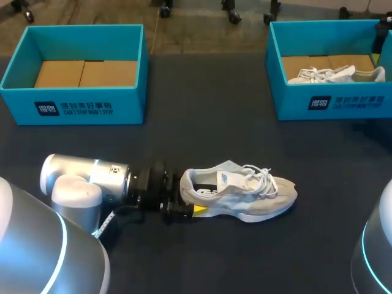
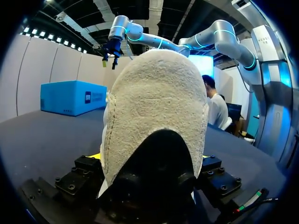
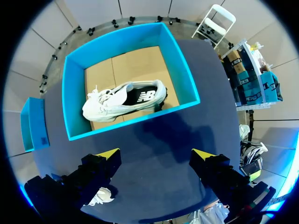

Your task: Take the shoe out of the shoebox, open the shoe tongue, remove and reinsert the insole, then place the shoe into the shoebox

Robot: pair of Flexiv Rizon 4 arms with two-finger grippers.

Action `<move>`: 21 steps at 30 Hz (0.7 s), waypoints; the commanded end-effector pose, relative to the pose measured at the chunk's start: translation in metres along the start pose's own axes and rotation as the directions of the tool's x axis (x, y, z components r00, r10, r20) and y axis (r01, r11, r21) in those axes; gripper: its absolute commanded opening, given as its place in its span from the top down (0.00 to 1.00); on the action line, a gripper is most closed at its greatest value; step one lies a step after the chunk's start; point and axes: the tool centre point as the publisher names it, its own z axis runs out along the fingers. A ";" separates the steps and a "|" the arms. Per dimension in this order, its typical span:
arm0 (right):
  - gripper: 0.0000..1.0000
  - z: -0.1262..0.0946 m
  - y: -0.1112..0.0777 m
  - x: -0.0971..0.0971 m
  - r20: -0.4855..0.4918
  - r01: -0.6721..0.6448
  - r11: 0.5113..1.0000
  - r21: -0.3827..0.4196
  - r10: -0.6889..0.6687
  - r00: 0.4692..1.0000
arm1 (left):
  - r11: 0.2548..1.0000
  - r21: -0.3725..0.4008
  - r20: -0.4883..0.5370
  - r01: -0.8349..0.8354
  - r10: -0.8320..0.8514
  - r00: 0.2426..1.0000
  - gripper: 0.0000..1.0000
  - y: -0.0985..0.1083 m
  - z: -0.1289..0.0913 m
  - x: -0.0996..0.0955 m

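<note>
Left gripper (image 1: 190, 200) is clenched on the heel of the shoe (image 1: 245, 193), one finger on each side; a yellow tip shows at the near side of the heel. The shoe lies on its sole on the table (image 1: 202, 122), its toe pointing straight away from the gripper, laces loose and tongue raised. In the left wrist view the pale heel (image 2: 154, 116) fills the gap between the fingers.

Containers:
- Right box (image 3: 74, 93) sits directly ahead of the right gripper (image 3: 155, 156), open-topped, with a cardboard floor. It holds a second shoe (image 3: 124, 100), white, lying on its sole against the wall nearest the gripper.
- Left box (image 1: 73, 107) stands well beyond the left gripper. Only its cardboard floor shows inside.

Arm pose:
- Left arm comes in low and level over the table, its wrist horizontal and in line with the shoe.
- Right gripper hangs high above the right box, facing down into it, its fingers released and spread wide, touching nothing.
</note>
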 end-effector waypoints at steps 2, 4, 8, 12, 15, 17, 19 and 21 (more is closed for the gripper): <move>0.00 0.000 0.000 0.000 -0.001 0.000 1.000 0.000 0.000 1.000 | 1.000 0.001 0.001 0.000 0.000 1.000 1.00 0.000 -0.001 0.001; 0.00 -0.017 -0.007 0.008 0.013 -0.015 0.999 -0.031 0.016 1.000 | 1.000 0.001 0.001 0.000 0.000 1.000 1.00 0.000 -0.001 0.001; 0.00 -0.028 -0.023 0.031 0.044 -0.018 1.000 -0.010 0.019 0.999 | 1.000 0.001 0.001 0.000 0.000 1.000 1.00 0.000 -0.001 0.001; 0.00 -0.030 -0.046 0.061 0.090 0.024 1.000 0.012 -0.025 0.996 | 1.000 0.001 0.001 0.000 0.000 1.000 1.00 0.000 -0.001 0.001; 0.00 -0.028 -0.067 0.079 0.061 0.025 1.000 0.013 -0.026 0.998 | 1.000 0.001 0.001 0.000 0.000 1.000 1.00 0.000 -0.001 0.001; 0.00 -0.028 -0.088 0.096 0.033 0.037 0.999 0.003 -0.037 0.999 | 1.000 0.001 0.001 0.000 0.000 1.000 1.00 0.000 -0.001 0.001; 0.00 -0.026 -0.105 0.106 -0.005 0.042 0.999 0.010 -0.042 0.999 | 1.000 0.001 0.001 0.000 0.000 1.000 1.00 0.000 -0.001 0.001; 0.00 -0.028 -0.108 0.106 -0.015 0.053 0.999 0.014 -0.052 0.999 | 1.000 0.001 0.001 0.000 0.000 1.000 1.00 0.000 -0.001 0.001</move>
